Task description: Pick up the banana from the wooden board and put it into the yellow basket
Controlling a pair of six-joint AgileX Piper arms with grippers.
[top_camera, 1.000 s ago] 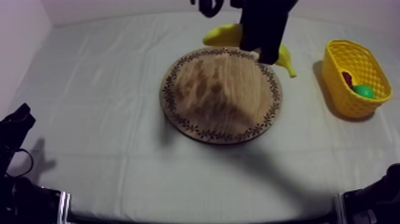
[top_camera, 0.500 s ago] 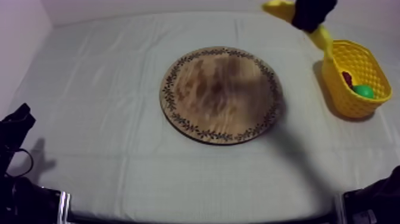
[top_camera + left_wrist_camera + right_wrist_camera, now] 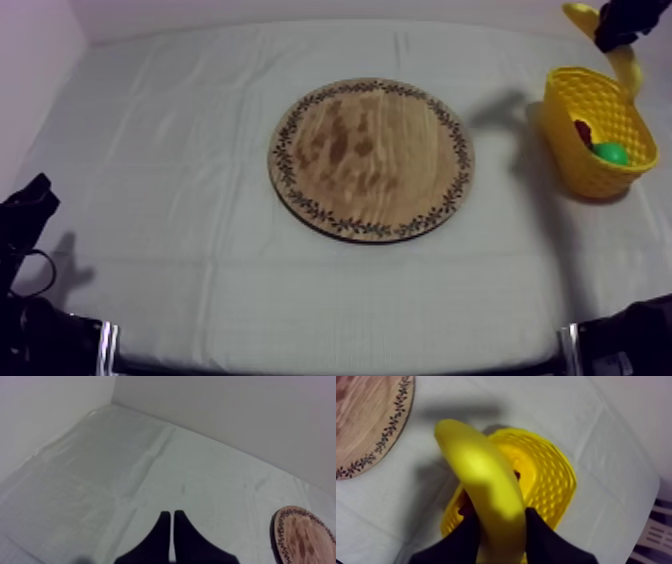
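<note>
The yellow banana (image 3: 486, 486) hangs in the air over the yellow basket (image 3: 551, 476), clamped between my right gripper's (image 3: 501, 531) black fingers. Seen from above, my right gripper (image 3: 622, 22) holds the banana (image 3: 628, 62) above the far rim of the basket (image 3: 572, 125) at the table's right side. The round wooden board (image 3: 371, 157) with its patterned rim lies bare in the middle of the table. My left gripper (image 3: 30, 200) rests low at the left edge; in its own view the fingers (image 3: 162, 536) lie together as a narrow wedge over the cloth.
Inside the basket lie a green fruit (image 3: 610, 153) and a small red fruit (image 3: 583, 130). The board's edge (image 3: 300, 533) shows well to the right of my left gripper. Grey-white cloth (image 3: 170, 150) spreads around the board.
My right gripper has carried the banana from the board's far edge rightward, to a spot above the basket. The left arm has stayed still.
</note>
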